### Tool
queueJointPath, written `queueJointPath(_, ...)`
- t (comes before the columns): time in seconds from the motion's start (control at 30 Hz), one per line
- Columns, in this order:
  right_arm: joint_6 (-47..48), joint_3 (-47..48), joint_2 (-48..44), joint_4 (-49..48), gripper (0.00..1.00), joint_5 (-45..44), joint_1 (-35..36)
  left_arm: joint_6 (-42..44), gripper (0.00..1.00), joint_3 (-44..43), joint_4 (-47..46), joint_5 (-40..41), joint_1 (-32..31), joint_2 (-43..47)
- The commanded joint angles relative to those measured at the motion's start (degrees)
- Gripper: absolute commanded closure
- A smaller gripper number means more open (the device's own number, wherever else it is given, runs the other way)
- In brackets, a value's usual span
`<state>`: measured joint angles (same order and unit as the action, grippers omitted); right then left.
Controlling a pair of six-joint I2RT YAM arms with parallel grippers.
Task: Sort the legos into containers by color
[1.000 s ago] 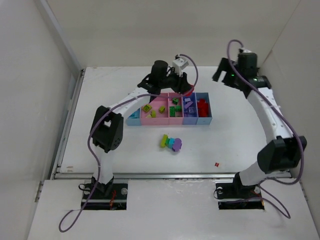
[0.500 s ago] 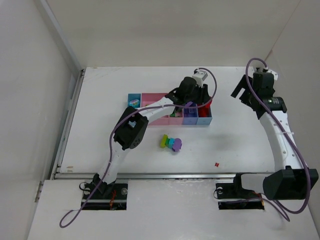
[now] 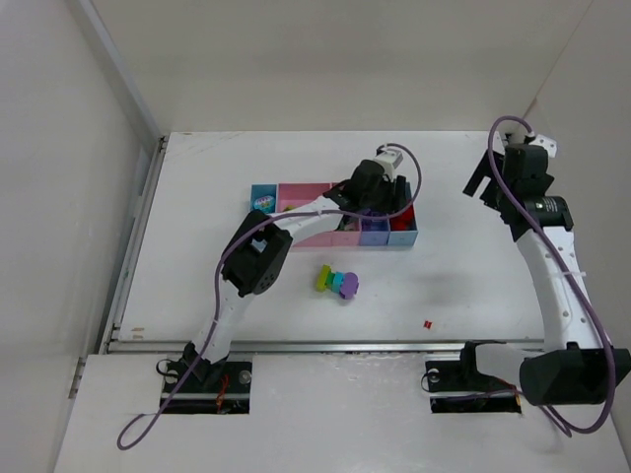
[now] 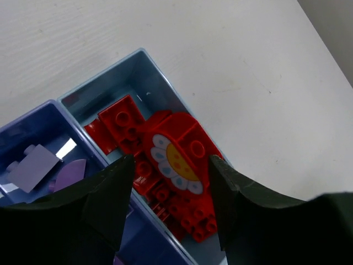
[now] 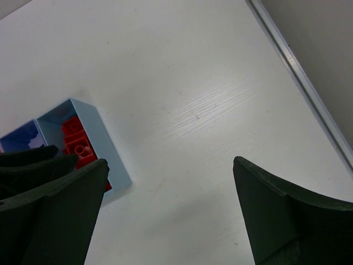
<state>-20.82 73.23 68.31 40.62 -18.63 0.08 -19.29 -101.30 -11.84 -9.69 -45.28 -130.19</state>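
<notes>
The step in hand looks like the drop of a red piece into the red bin, and the way to do it well is to open cleanly and lift straight up. The left end effector (image 4: 171, 165) hangs over the light blue bin (image 4: 140, 83) at the 3 o'clock end of the containers (image 3: 296, 192). Its jaws are partly apart with nothing clamped. The rounded red flower brick (image 4: 176, 154) shows in the gap between them and seems to lie on the other red bricks in that bin. I judge that the jaws should widen a little more before the arm rises, so neither pad drags the brick back out. The lift should avoid any drift toward 9 o'clock, where the purple-blue bin (image 4: 33, 127) sits just beside. The right end effector (image 5: 165, 171) is spread fully wide and empty, well apart at 3 o'clock of the row over bare surface (image 3: 197, 197) — no clash there. Loose legos (image 3: 337, 282) wait at 6 o'clock of the bins, and a tiny red piece (image 3: 427, 322) lies at about 4 o'clock of that cluster — likely the next targets.
</notes>
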Motion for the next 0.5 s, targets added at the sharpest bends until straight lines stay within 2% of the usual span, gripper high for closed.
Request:
queueJointPath(0.0, 2.44, 3.67, -2.92, 1.21, 0.00, -3.50, 0.88, 3.19, 0.47, 0.49, 0.76, 1.08, -0.25, 8.72)
queueJointPath(0.1, 5.77, 7.62, -3.45, 4.63, 0.00, -17.71, 9.30, 9.60, 0.46, 1.71, 0.76, 4.58, -0.25, 14.23)
queueJointPath(0.17, 8.41, 9.55, -2.92, 5.17, 0.00, -26.49, 14.57, 13.12, 0.43, 4.34, 0.76, 10.29, -0.25, 17.76)
queueJointPath(0.23, 12.88, 10.18, -1.87, 2.28, 0.00, -28.64, 15.48, 17.43, 0.37, 8.98, -0.02, 15.11, 0.36, 23.73)
queueJointPath(0.3, 11.78, 8.87, -1.87, -1.75, 0.00, -28.65, 15.48, 18.93, 0.36, 12.42, -0.03, 15.85, 1.41, 27.87)
queueJointPath(0.37, 10.80, 8.86, -0.73, -1.77, 0.00, -22.45, 15.48, 19.55, 0.32, 16.89, 0.58, 15.85, 3.16, 33.93)
queueJointPath(0.4, 10.80, 8.86, -0.73, -0.03, 0.00, -12.41, 15.48, 19.55, 0.30, 18.31, 1.19, 15.24, 3.18, 35.78)
queueJointPath(0.43, 10.19, 8.86, -0.20, 0.94, 0.00, -7.26, 15.48, 19.55, 0.28, 19.72, 1.98, 15.23, 3.79, 39.45)
queueJointPath(0.47, 5.66, 7.73, -0.20, 2.08, 0.00, -3.38, 15.48, 19.55, 0.28, 22.87, 3.47, 16.10, 3.79, 41.31)
